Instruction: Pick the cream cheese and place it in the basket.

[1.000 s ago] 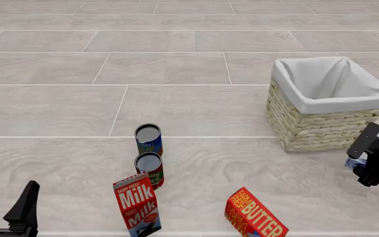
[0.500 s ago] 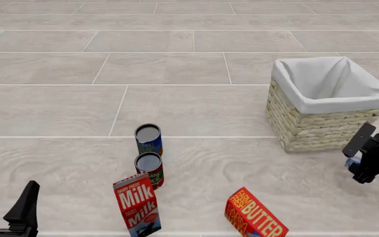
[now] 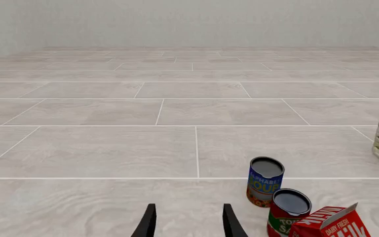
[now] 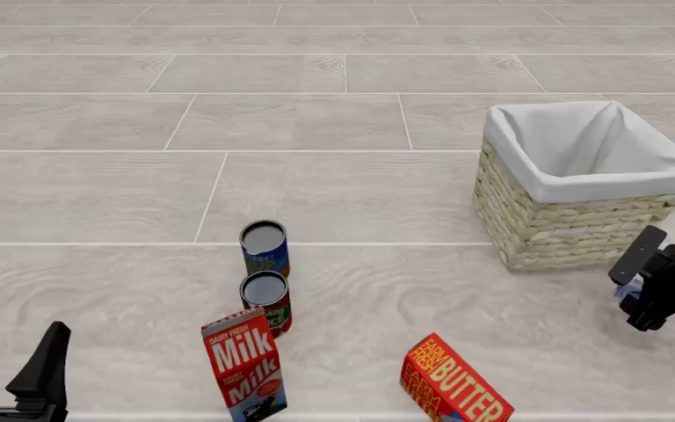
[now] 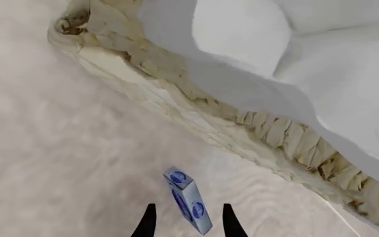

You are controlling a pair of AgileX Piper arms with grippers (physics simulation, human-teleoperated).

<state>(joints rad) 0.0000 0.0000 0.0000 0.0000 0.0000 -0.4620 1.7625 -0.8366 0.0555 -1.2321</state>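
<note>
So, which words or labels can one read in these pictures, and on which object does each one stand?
"DAIRY FRESH Milk": milk carton.
"FARM FRESH BUTTER": butter box.
"ALPHABET SOUP", only partly legible: blue can.
Red can: label too small to read.
Cream cheese: blue oval labels, text too blurred to read.
Basket: no text.

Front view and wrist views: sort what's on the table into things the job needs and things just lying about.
For the job:
cream cheese
basket
right gripper, jaws open either side of the cream cheese

Lying about:
milk carton
butter box
blue can
red can
left gripper, idle
</note>
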